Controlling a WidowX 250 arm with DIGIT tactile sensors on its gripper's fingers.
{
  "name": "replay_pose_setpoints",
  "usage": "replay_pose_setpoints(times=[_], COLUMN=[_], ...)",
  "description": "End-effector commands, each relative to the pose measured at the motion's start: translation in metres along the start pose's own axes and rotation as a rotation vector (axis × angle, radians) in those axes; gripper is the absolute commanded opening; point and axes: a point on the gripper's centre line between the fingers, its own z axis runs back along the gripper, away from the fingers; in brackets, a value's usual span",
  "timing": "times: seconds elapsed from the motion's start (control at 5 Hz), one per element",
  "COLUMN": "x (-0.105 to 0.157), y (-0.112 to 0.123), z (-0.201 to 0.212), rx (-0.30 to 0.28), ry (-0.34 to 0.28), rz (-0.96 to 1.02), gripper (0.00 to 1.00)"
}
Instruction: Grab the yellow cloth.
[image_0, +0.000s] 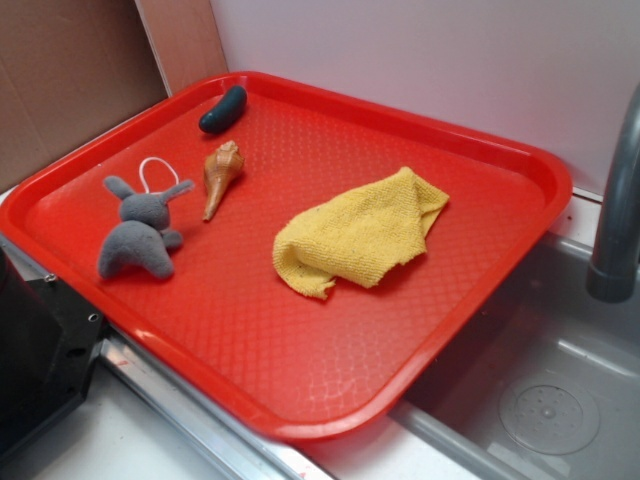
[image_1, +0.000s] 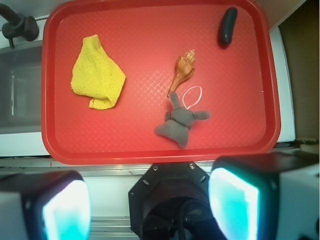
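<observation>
Lying crumpled on the waffle-textured red tray (image_0: 480, 290), the terry yellow cloth (image_0: 355, 235) — gripper (image_1: 150, 205) spread wide, empty.

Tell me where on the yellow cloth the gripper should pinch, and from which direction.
Likely best from straight above, at the raised fold of the yellow cloth near its far end. There the fabric bunches up off the red tray, giving the fingers something to close on; the flat near edge lies flush and may slip.
</observation>
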Motion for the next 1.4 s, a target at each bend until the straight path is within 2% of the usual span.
replay_pose_setpoints(times=[0.0, 0.2, 0.4, 0.6, 1.0, 1.2], x=[0.000, 0.017, 0.037, 0.056, 0.101, 0.115], y=[0.000, 0.003, 0.001, -0.004, -0.039, -0.050], z=[0.000, -0.009, -0.029, -0.055, -0.118, -0.144], rx=[0.000, -0.004, 0.049, 0.069, 0.107, 0.132], ry=[0.000, -0.018, -0.021, -0.048, -0.140, -0.125], rz=[0.000, -0.079, -0.168, -0.315, -0.531, -0.548], gripper=[1.00, 1.00, 1.00, 1.00, 1.00, 1.00])
